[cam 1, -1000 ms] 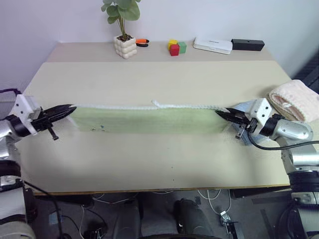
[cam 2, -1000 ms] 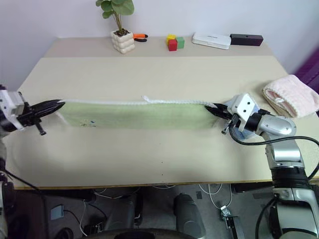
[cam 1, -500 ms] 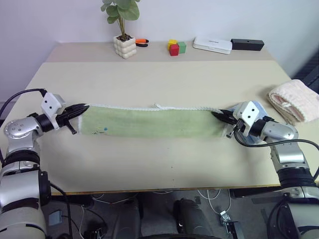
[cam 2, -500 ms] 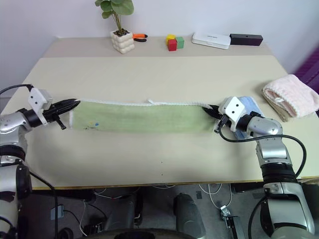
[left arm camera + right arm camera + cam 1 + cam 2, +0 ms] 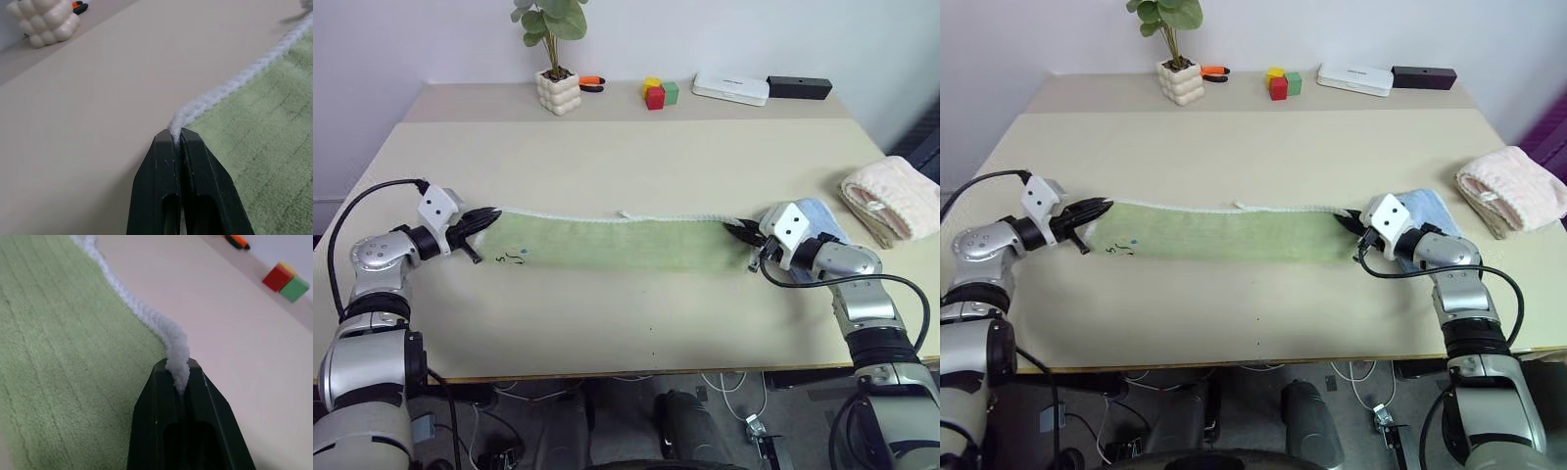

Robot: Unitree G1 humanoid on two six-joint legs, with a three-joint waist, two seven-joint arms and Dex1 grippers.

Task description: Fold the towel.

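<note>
The towel (image 5: 617, 243) is a long light green strip with white stitched edging along its far side, stretched left to right across the middle of the table. A small dark embroidered mark (image 5: 517, 258) sits near its left end. My left gripper (image 5: 488, 216) is shut on the towel's far left corner; the left wrist view shows the white edging (image 5: 230, 85) pinched between its black fingers (image 5: 164, 161). At the far right corner my right gripper (image 5: 740, 231) is shut on the edging (image 5: 146, 316) too. The strip hangs low, resting on or just above the table.
A pink-cream folded towel (image 5: 896, 198) lies at the table's right edge and a light blue cloth (image 5: 816, 214) sits behind my right gripper. Along the back stand a potted plant (image 5: 557, 83), coloured blocks (image 5: 659, 93), a white box (image 5: 731, 88) and a black box (image 5: 800, 87).
Both grippers have come inward and lower with the towel, the left one farther, moving right. The strip looks shorter and sits lower over the table.
</note>
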